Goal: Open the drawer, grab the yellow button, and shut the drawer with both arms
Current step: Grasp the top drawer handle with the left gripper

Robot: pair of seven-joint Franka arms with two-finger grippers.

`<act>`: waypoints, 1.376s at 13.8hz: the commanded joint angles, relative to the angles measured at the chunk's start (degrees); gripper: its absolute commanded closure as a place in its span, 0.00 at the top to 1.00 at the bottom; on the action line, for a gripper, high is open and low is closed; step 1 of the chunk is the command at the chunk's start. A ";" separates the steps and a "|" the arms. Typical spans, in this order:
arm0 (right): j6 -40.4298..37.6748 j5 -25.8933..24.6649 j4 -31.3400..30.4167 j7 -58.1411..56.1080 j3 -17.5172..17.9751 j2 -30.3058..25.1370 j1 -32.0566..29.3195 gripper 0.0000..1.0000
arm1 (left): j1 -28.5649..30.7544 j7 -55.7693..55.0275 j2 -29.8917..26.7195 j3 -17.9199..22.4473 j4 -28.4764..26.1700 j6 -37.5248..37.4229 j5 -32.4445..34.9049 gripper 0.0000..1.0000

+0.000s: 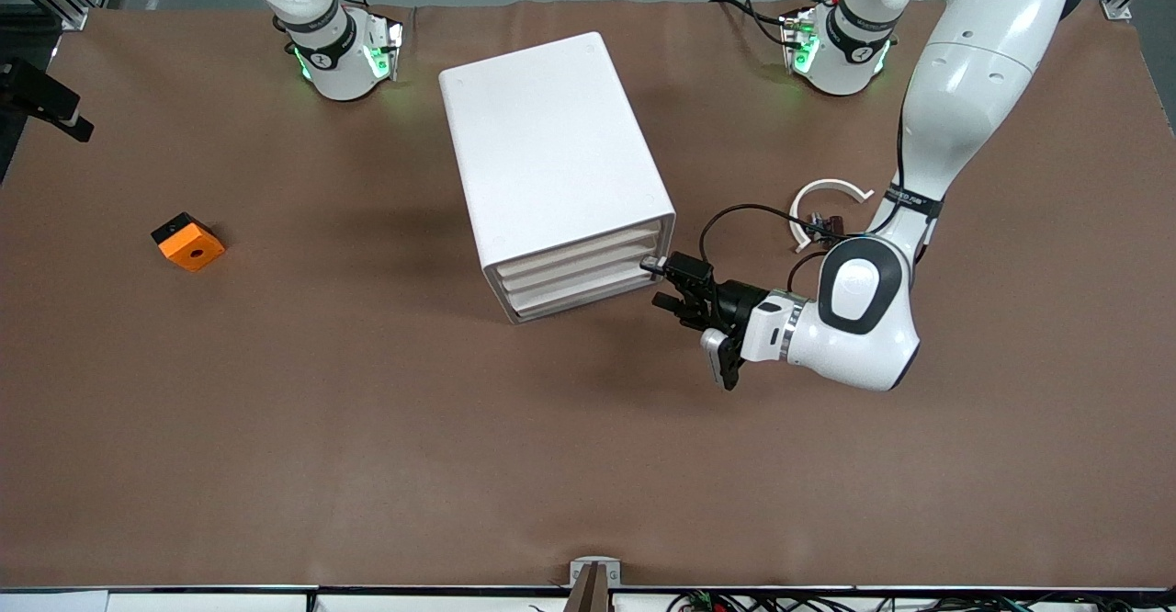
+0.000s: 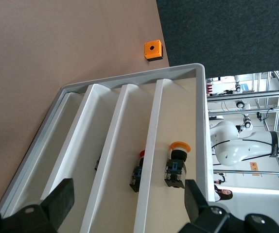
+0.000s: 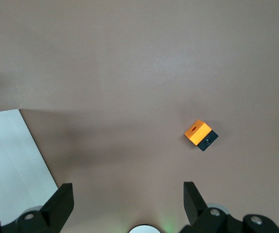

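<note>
At the cabinet (image 1: 556,171) front, my left gripper (image 1: 663,283) hangs open beside the drawer (image 1: 574,267) corner; right gripper (image 3: 125,201) waits open. Off-centre pull may skew it.

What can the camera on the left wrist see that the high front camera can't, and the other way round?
Only the left wrist view looks into the drawers: the button with its orange-yellow cap lies in one, and another small part in the next. Only the front view shows the white curved band and both arms' bases. Both show the white cabinet and the orange block.
</note>
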 commanded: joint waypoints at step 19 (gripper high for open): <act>-0.10 0.41 -0.85 -0.57 0.60 -1.01 -0.96 1.00 | -5.59 0.59 1.93 -0.02 0.99 0.37 -0.07 0.59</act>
